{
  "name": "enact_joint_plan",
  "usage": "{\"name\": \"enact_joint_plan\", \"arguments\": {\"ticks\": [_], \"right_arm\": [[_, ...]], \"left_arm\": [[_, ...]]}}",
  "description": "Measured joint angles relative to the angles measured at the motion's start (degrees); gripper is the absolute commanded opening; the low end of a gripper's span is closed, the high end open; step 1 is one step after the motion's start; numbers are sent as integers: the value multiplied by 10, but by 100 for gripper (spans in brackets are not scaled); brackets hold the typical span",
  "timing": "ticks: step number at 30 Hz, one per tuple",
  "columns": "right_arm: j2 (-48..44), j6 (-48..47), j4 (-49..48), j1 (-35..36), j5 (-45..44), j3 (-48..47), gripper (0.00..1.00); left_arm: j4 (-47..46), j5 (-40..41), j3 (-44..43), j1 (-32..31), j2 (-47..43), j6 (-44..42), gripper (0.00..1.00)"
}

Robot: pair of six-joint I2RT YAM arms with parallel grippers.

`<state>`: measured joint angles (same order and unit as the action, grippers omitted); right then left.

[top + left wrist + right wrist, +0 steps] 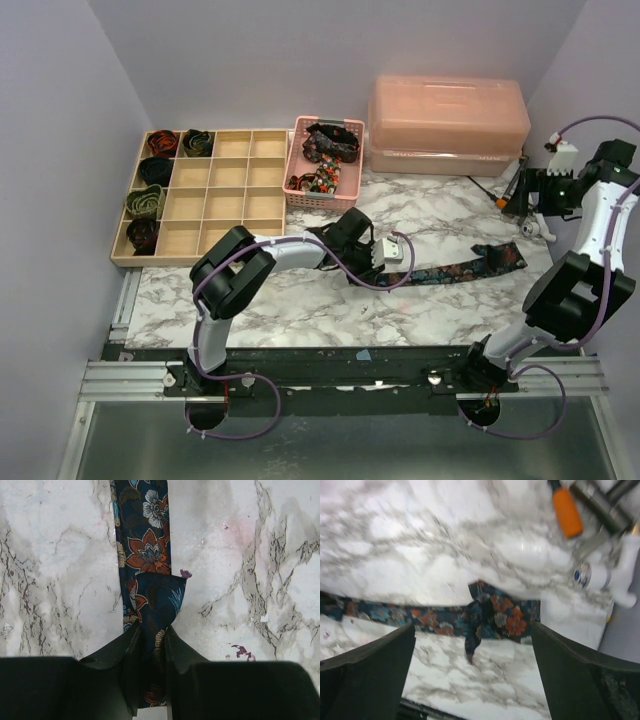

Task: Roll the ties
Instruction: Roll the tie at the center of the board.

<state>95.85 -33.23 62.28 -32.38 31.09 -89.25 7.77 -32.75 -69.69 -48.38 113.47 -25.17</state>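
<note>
A navy floral tie (470, 264) lies stretched across the marble table, wide end to the right. My left gripper (385, 256) is shut on its narrow end; in the left wrist view the fingers (176, 650) pinch the folded-over end of the tie (147, 550) at the gripper (152, 645). My right gripper (522, 198) is raised at the back right, open and empty. In the right wrist view the gripper (473, 630) hovers above the tie's wide end (502, 615). Several coiled ties (146, 201) sit in the wooden organiser's left cells.
The wooden organiser (225, 205) stands at the back left. A pink mesh basket (296, 185) holding loose ties stands beside it. A pink lidded box (447, 120) is at the back. An orange-handled tool (566, 511) and a white object (607, 575) lie at the right edge.
</note>
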Motion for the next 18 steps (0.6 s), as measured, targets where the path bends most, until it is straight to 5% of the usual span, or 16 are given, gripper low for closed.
{"name": "enact_joint_plan", "arguments": {"ticks": [5, 6, 11, 18], "right_arm": [[-69, 132, -78, 0, 110, 9, 100], [-66, 145, -83, 1, 141, 9, 94], [38, 125, -24, 55, 237, 6, 85], [26, 188, -59, 205, 254, 211, 57]], "left_arm": [[-5, 0, 5, 0, -2, 4, 25], [-7, 0, 6, 0, -3, 5, 25], [-14, 0, 13, 5, -7, 11, 24], [-26, 0, 21, 21, -10, 28, 24]]}}
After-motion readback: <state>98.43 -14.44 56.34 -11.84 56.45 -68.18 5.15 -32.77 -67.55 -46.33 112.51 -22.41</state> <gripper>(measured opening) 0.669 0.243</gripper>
